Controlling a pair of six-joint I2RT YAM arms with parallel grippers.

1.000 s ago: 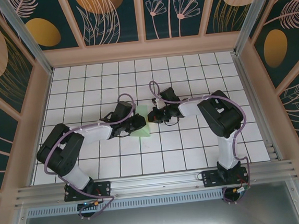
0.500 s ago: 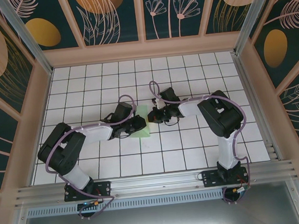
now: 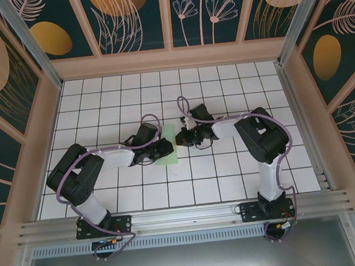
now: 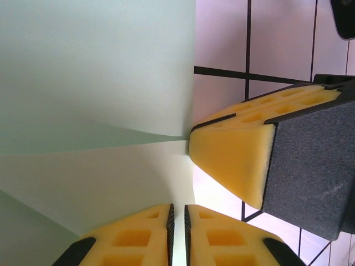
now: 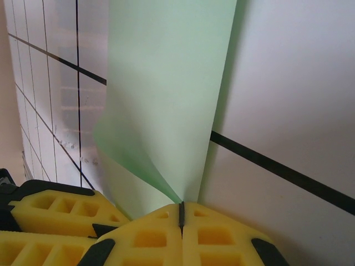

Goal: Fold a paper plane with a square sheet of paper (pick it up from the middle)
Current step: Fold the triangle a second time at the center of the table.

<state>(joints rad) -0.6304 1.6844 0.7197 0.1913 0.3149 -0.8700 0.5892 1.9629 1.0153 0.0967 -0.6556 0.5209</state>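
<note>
The square sheet of paper lies pale mint green in the middle of the tiled table, partly lifted and curled between both grippers. My left gripper is part open over its left side; in the left wrist view the sheet runs down into the thin gap between the yellow pads of that gripper. My right gripper is shut on the sheet's edge, where the paper curls up from the closed pads of that gripper. One of the right gripper's fingers touches the paper close to the left one.
The white grid table is boxed in by beige-framed, dark teal flowered walls at the back and sides. An aluminium rail runs along the near edge by the arm bases. The two wrists sit almost tip to tip.
The left arm's elbow has drifted slightly to the right. Both grippers and the paper stay about where they were.
</note>
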